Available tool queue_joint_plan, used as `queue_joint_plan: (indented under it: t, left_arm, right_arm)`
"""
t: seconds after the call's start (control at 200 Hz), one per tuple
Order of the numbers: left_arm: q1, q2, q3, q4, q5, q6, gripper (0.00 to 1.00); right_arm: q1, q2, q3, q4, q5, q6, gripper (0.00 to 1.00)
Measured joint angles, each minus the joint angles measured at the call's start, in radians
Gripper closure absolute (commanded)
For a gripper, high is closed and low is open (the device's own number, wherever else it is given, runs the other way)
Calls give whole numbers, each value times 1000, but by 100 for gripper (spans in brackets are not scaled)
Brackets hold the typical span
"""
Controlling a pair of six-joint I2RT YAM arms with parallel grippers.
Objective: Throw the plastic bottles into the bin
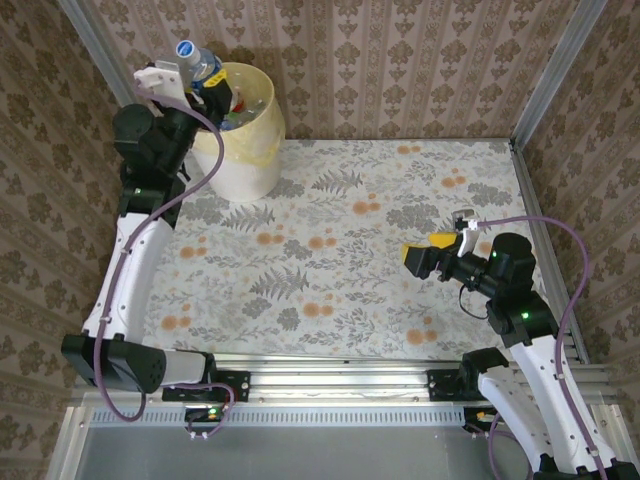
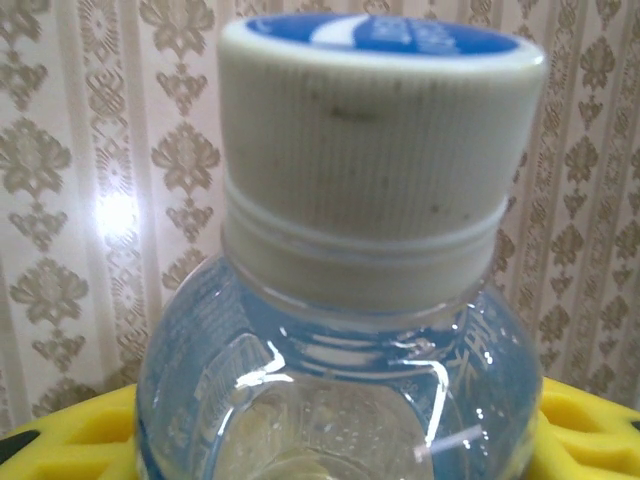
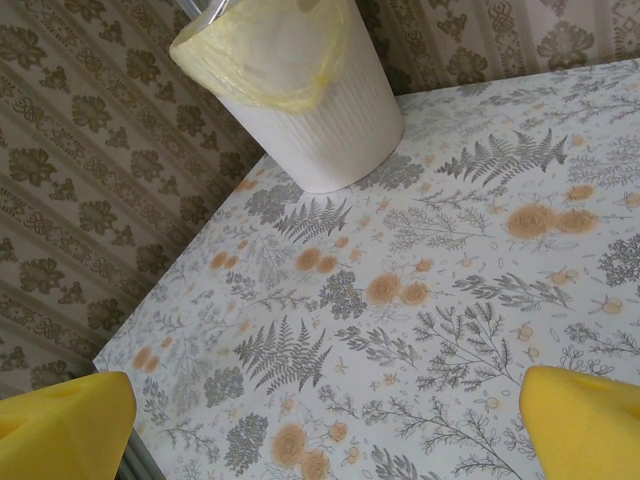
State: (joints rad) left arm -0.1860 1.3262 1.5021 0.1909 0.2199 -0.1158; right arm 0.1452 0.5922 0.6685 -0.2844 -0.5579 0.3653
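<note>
Below your left hand (image 1: 203,88), clamped on a bottle (image 1: 200,62), the bin (image 1: 250,160) stood ready for the drop; your right hand (image 1: 420,258) gaped empty.

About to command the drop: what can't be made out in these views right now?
- Top view: the contents of the bin; the left arm and the held bottle cover part of its mouth, and the rest is too small.
- Left wrist: the bottle's lower body, cut by the bottom edge; it hides the bin beneath.
- Right wrist: the bin's inside, rim cut by the top edge.
</note>
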Motion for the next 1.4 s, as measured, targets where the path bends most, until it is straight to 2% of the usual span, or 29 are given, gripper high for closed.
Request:
queue_joint_plan:
  t: [0.215,0.39,0.5,0.535,0.57,0.605,0.79,0.915,1.01,1.095,1.25,1.405]
  left_arm:
    - [29,76,52,75,-3,21,47]
    - [58,197,205,9,12,23,43]
    - [69,300,342,-105,22,27,37]
    - [70,340,387,-145,25,32,27]
    - [70,378,428,-185,24,36,9]
    - [70,423,473,-230,23,45,1]
    - [73,695,767,-531,-11,57,0]
    - [76,750,845,-686,-43,51,0]
    - [76,689,831,-741,-74,32,0]
    - [76,533,710,-736,-102,17,0]
    - [78,122,360,-672,-172,-14,0]
    - [82,-285,-166,-500,-229,-50,0]
  right_arm:
    - [0,36,0,0,0,-7,0]
    - [0,47,0,0,0,-19,0]
    - [0,47,0,0,0,-23,0]
    - [0,47,0,0,0,-23,0]
    - [0,47,0,0,0,-23,0]
    - [0,47,0,0,0,-23,0]
    - [0,47,0,0,0,-23,0]
    - [0,44,0,-1,1,-23,0]
    - [1,51,0,-1,13,-21,0]
    - [2,86,13,-3,30,-17,0]
    - [2,175,42,-5,51,-2,0]
    - [-5,253,93,-40,192,4,0]
